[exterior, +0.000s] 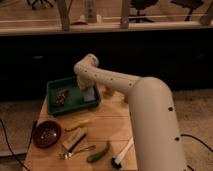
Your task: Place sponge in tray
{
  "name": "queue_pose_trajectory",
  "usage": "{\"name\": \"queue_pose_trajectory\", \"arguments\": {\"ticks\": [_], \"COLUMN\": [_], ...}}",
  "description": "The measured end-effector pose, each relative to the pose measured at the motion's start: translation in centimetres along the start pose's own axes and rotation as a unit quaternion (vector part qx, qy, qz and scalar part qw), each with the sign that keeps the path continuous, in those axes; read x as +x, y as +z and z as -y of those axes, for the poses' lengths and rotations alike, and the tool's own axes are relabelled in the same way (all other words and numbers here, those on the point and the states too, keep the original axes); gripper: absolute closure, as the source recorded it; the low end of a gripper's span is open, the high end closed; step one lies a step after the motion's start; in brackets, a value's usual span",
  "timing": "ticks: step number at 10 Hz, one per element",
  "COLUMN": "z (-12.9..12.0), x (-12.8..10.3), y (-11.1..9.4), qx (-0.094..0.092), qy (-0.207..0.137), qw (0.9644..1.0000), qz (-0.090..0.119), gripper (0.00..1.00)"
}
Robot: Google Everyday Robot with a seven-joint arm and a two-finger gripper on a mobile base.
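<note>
The dark green tray [56,86] stands at the back left of the wooden table. The grey-blue sponge [90,95] is at the tray's right end, inside the rim, directly under my gripper [88,88]. The gripper reaches down into the tray from my large white arm, which comes in from the lower right. The wrist hides where the gripper meets the sponge. Small dark bits [61,98] lie in the tray's left half.
A round dark red bowl [46,133] sits at the front left. A yellow item [77,124], a tan block with a dark stripe [73,138], a metal utensil [77,151], a green object [98,152] and a white marker [121,153] lie along the front.
</note>
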Motion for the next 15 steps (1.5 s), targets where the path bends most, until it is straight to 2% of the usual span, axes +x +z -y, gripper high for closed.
{"name": "queue_pose_trajectory", "arguments": {"ticks": [6,15], "z": [0.5,1.6], "x": [0.3,1.3], "y": [-0.2,-0.7], "qx": [0.014,0.015], "qy": [0.004,-0.010], "qw": [0.9999,0.9998], "qz": [-0.001,0.000], "gripper": [0.21,0.20]}}
